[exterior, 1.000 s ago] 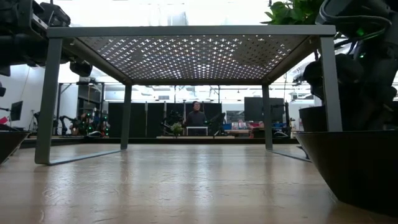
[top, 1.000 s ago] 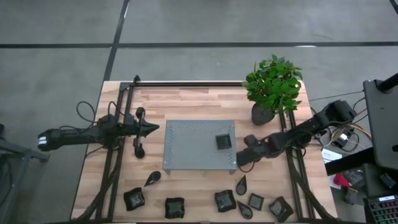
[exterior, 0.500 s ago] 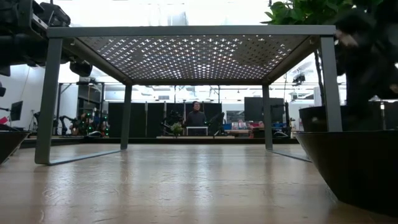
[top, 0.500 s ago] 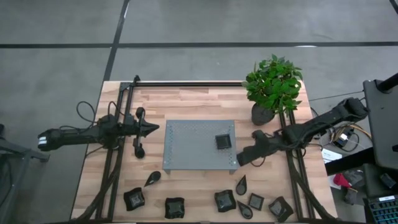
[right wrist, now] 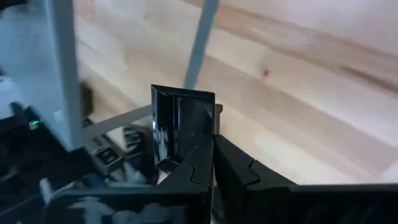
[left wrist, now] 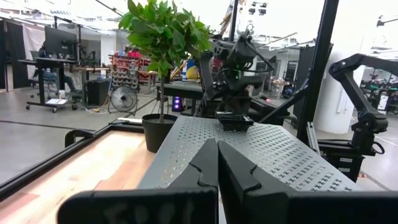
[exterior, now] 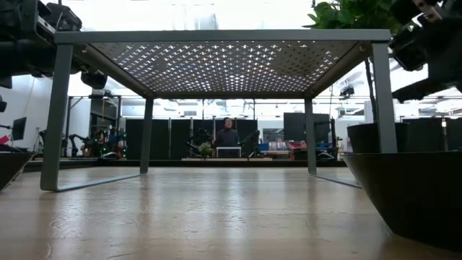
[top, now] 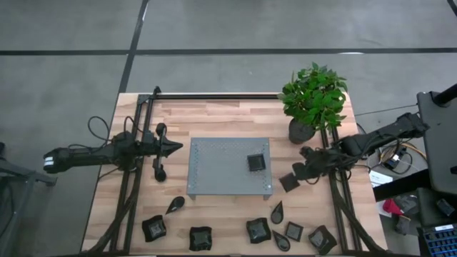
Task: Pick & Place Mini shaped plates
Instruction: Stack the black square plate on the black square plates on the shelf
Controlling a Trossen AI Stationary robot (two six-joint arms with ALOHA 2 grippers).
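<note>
My right gripper (top: 295,176) is off the grey tray's (top: 214,168) right side, shut on a square glossy dark mini plate (top: 288,182), which the right wrist view shows as well (right wrist: 180,124). Another square plate (top: 256,162) rests flat on the tray top. Several more plates lie along the table's near edge, among them a teardrop (top: 174,205) and a wavy one (top: 154,228). My left gripper (top: 178,147) is shut and waits left of the tray. My right gripper pinches the square plate between its two fingers (right wrist: 239,171) by one edge (right wrist: 200,144). The fingers come at it from the table's right. The plate stands on edge past the fingertips, tilted, and the low view shows the gripper (exterior: 415,50) high above the table top.
A potted green plant (top: 313,100) stands on the far side of my right gripper. The tray stands on thin legs (exterior: 54,108), with room beneath it. Black frame rails (top: 335,193) run along both table sides.
My right gripper has risen and drawn back toward the table's right edge, away from the tray's near right corner. The square plate, hidden under it before, now shows tilted in the hold.
</note>
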